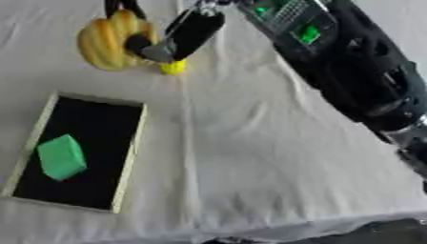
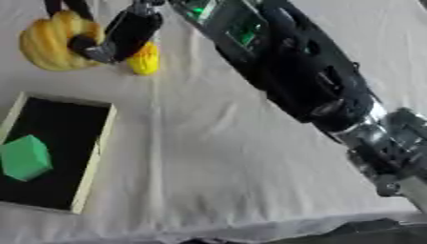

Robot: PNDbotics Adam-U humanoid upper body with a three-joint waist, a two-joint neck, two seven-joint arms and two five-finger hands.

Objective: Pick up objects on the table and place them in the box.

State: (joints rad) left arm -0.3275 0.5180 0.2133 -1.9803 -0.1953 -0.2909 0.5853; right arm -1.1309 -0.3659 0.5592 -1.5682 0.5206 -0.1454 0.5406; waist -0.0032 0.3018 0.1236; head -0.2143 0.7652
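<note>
A yellow croissant (image 1: 106,43) is held in the air above the far left of the cloth-covered table. My right hand (image 1: 179,33) reaches over from the upper right, its fingers and thumb curled round the croissant. A small yellow object (image 2: 145,61) sits on the cloth just right of the croissant, partly hidden under the hand. The box (image 1: 132,152), a shallow tray with pale wooden rim and black floor, lies at the near left. A green block (image 1: 62,157) rests inside it. My left hand shows in neither view.
My right forearm (image 2: 292,71) crosses the upper right of the table. White cloth (image 1: 259,162) covers the table right of the box. The table's near edge runs along the bottom.
</note>
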